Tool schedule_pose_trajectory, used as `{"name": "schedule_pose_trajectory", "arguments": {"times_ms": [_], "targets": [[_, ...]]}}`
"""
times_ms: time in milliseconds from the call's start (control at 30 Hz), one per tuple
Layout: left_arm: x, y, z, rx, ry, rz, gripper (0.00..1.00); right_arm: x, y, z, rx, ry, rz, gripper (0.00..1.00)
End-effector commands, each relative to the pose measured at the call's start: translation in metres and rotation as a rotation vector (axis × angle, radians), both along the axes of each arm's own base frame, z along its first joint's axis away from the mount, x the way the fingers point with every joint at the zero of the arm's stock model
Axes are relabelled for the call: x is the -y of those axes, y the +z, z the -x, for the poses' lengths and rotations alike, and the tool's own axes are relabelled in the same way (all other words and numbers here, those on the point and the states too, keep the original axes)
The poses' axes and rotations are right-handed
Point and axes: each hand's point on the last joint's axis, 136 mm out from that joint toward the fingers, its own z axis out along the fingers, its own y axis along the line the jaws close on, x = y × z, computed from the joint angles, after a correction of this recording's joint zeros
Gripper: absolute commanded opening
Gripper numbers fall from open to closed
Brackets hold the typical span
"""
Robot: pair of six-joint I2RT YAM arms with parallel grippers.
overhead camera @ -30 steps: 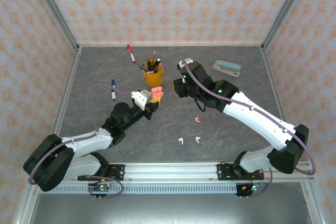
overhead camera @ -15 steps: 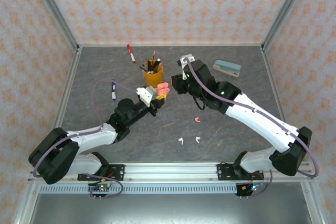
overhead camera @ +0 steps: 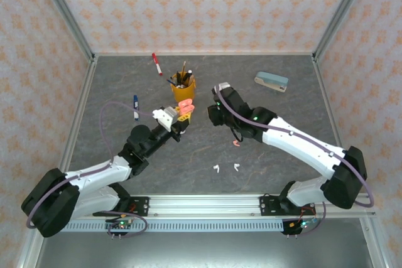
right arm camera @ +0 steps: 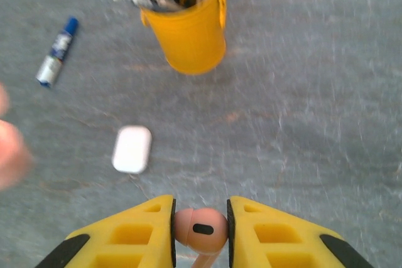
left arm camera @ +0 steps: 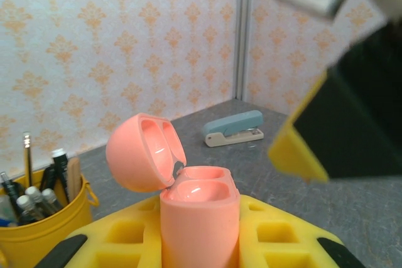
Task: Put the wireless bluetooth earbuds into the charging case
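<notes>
right fingers (right arm camera: 135, 233), pinching a pink earbud (right arm camera: 201, 229), backed off the open case (left arm camera: 200, 218).

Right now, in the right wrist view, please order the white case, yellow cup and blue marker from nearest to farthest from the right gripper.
From the right gripper:
1. white case, just ahead, left.
2. yellow cup, farther ahead, centre.
3. blue marker, farthest, far left.

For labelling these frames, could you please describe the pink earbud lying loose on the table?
In the top view, find the yellow pen cup, then look toward the right arm and its white forearm. Beside it lies the pink earbud. Unlike the two white earbuds nearer the arm bases, it is salmon-pink.
</notes>
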Motion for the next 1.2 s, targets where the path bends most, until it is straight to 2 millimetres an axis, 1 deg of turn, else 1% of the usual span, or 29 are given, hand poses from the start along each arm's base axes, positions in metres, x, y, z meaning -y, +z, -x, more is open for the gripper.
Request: {"name": "schedule_pose_trajectory", "arguments": {"times_ms": [0, 133, 233, 400, 500, 600, 733, 900, 1067, 1167], "targets": [[-0.012, 0.001, 0.001, 0.02, 0.064, -0.012, 0.0, 0.009, -0.046, 0.001, -0.087, -0.069, 0.047, 0.24], [-0.017, 0.002, 0.003, 0.02, 0.077, -0.01, 0.0, 0.01, -0.097, 0.009, -0.2, -0.076, 0.107, 0.24], [-0.019, 0.003, 0.005, 0.021, 0.079, -0.007, 0.0, 0.011, -0.126, 0.013, -0.263, -0.076, 0.155, 0.24], [-0.02, 0.004, 0.006, 0.022, 0.084, -0.004, 0.0, 0.014, -0.158, 0.018, -0.342, -0.077, 0.235, 0.24], [-0.021, 0.003, 0.006, 0.019, 0.086, -0.004, 0.0, 0.017, -0.172, 0.02, -0.372, -0.084, 0.277, 0.24], [-0.02, 0.002, 0.006, 0.017, 0.084, -0.007, 0.0, 0.021, -0.179, 0.021, -0.382, -0.096, 0.303, 0.24], [-0.02, 0.0, 0.005, 0.012, 0.085, -0.008, 0.0, 0.023, -0.181, 0.02, -0.381, -0.103, 0.314, 0.24], [-0.02, -0.001, 0.004, 0.006, 0.087, -0.007, 0.0, 0.025, -0.186, 0.018, -0.385, -0.11, 0.347, 0.28], [-0.019, 0.0, 0.004, 0.005, 0.082, -0.003, 0.0, 0.026, -0.188, 0.016, -0.385, -0.117, 0.365, 0.36], [-0.018, 0.0, 0.004, 0.005, 0.078, -0.001, 0.0, 0.026, -0.184, 0.014, -0.377, -0.12, 0.362, 0.45]]}}
